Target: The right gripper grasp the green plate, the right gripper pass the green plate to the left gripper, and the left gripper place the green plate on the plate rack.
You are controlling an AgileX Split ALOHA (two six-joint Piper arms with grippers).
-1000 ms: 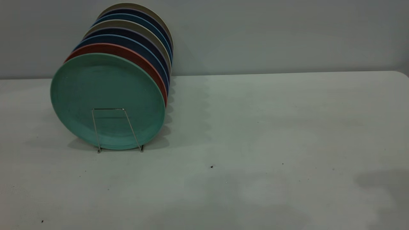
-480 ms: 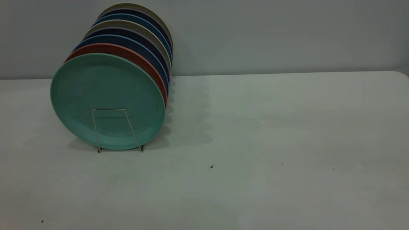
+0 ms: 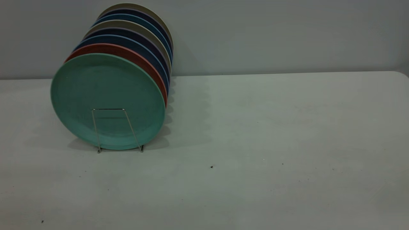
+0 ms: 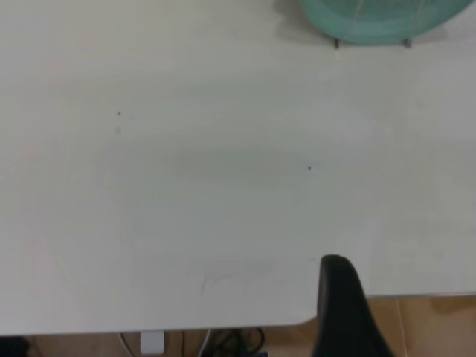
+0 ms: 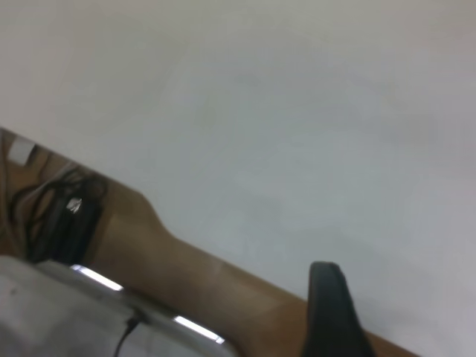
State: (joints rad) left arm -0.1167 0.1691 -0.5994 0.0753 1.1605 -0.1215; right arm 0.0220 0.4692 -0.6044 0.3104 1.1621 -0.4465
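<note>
The green plate point(image 3: 107, 95) stands upright at the front of the plate rack point(image 3: 108, 109), whose thin wire loop crosses its lower face. Its bottom edge also shows in the left wrist view point(image 4: 372, 18), with the rack's feet point(image 4: 336, 43) below it. No gripper shows in the exterior view. My left gripper point(image 4: 338, 305) shows only as a dark fragment over the table's near edge, far from the plate. My right gripper point(image 5: 327, 312) shows only as a dark fragment at the table's edge, with nothing near it.
Behind the green plate stand a salmon-pink plate point(image 3: 127, 52), dark blue plates point(image 3: 127, 40) and beige plates point(image 3: 134, 24) in the same rack. The white table point(image 3: 255, 127) stretches to the right. Cables point(image 5: 67, 208) hang below the table edge.
A shadow at the table's front right has faded away. The plates and the rack have not moved.
</note>
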